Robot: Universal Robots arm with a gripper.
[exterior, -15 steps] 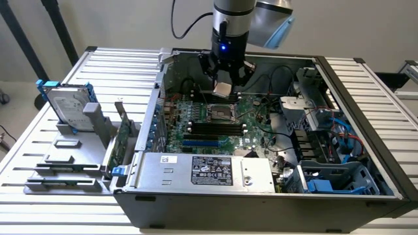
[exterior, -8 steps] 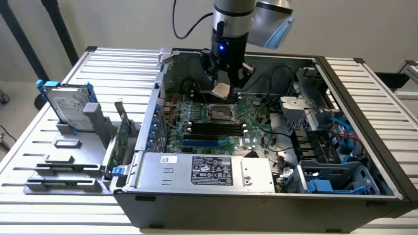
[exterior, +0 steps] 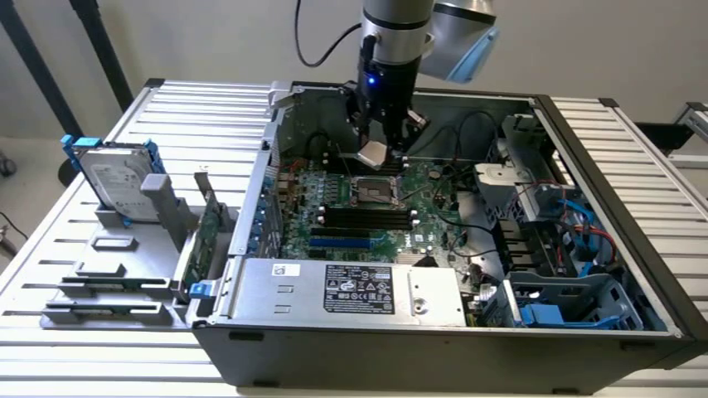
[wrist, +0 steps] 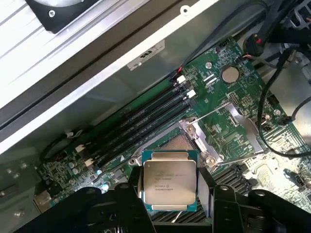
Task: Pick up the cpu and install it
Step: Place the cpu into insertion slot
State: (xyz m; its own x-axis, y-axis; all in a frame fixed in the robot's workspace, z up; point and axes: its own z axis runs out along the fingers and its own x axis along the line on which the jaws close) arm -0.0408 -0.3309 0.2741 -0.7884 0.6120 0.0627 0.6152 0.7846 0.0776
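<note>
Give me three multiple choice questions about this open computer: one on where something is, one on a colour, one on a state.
1. Where does the hard drive stand?
A. flat on the floor
B. in a grey holder, on the exterior view's left of the computer case
C. hanging from a cable

2. What colour are the hard drive's rails?
A. red
B. yellow
C. blue

3. What state is the cpu in?
A. held in the gripper above the motherboard
B. seated and latched
C. lying beside the hard drive

Answers:
1 B, it stands upright in the holder outside the case.
2 C, blue rails edge the drive.
3 A, the fingers clamp the cpu, and the socket below is empty.
</note>
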